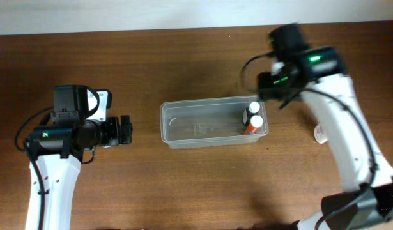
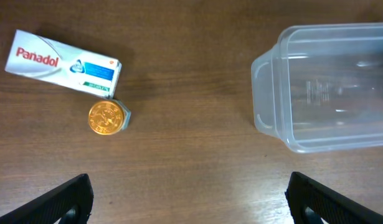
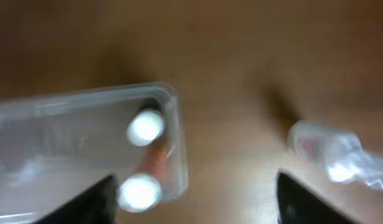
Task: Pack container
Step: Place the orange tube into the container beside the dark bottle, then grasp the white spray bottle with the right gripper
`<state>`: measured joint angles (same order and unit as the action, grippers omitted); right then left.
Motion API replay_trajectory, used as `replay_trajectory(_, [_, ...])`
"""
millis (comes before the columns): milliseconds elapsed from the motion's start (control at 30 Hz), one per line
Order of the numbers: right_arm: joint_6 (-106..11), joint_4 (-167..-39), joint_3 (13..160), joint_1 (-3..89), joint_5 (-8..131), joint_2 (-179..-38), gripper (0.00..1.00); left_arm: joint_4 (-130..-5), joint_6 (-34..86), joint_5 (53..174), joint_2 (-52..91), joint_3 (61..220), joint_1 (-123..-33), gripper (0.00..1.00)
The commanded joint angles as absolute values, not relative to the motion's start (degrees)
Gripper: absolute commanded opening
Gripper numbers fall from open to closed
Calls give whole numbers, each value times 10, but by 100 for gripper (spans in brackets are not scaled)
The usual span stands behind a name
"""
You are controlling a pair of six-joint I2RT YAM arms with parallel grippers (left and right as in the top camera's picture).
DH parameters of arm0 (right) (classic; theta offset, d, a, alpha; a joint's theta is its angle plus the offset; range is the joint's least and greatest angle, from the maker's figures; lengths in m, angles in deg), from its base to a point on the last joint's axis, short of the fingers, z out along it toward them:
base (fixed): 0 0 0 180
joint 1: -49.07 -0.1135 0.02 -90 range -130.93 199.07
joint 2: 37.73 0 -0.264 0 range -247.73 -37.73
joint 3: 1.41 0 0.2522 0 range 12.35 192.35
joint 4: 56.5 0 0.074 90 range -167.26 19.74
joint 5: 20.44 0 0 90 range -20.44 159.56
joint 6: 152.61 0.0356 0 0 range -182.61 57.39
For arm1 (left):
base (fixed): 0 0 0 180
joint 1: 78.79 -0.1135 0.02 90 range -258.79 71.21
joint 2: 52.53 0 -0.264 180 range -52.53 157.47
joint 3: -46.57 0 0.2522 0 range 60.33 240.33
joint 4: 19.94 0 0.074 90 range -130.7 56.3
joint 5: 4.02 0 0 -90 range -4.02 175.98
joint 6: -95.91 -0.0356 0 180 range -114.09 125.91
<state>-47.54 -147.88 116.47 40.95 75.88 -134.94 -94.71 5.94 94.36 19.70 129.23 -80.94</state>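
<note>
Two bottles (image 1: 252,116) packed, both claws spread apart.
Right claw (image 3: 195,186) hovers above the container (image 1: 196,128), at its bottle end; left claw (image 2: 188,186) faces the other end, lying just ahead.

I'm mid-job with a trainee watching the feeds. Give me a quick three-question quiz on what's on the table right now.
1. Multiple choice: seen from overhead, where in the container do the two white-capped bottles stand?
A) left end
B) middle
C) right end
2. True or false: the Panadol box already lies inside the container.
3. Fill in: the left gripper has its jaws ____, with nothing between them.

Key:
1. C.
2. False. It lies on the table beside the gold-lidded jar.
3. Open.
</note>
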Motion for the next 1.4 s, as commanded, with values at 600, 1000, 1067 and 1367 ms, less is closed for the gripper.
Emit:
replay_trajectory(600, [-595, -1490, 1093, 720, 684, -1471, 85, -946, 50, 946, 198, 1302, -808, 99])
replay_trajectory(1000, [-594, -1474, 1053, 720, 676, -1482, 43, -946, 50, 946, 198, 1302, -808, 99])
replay_trajectory(1067, [-594, -1472, 1051, 720, 675, -1482, 38, -946, 50, 946, 198, 1302, -808, 99])
replay_trajectory(1367, [-594, -1470, 1052, 719, 667, -1481, 20, -946, 50, 946, 198, 1302, -808, 99])
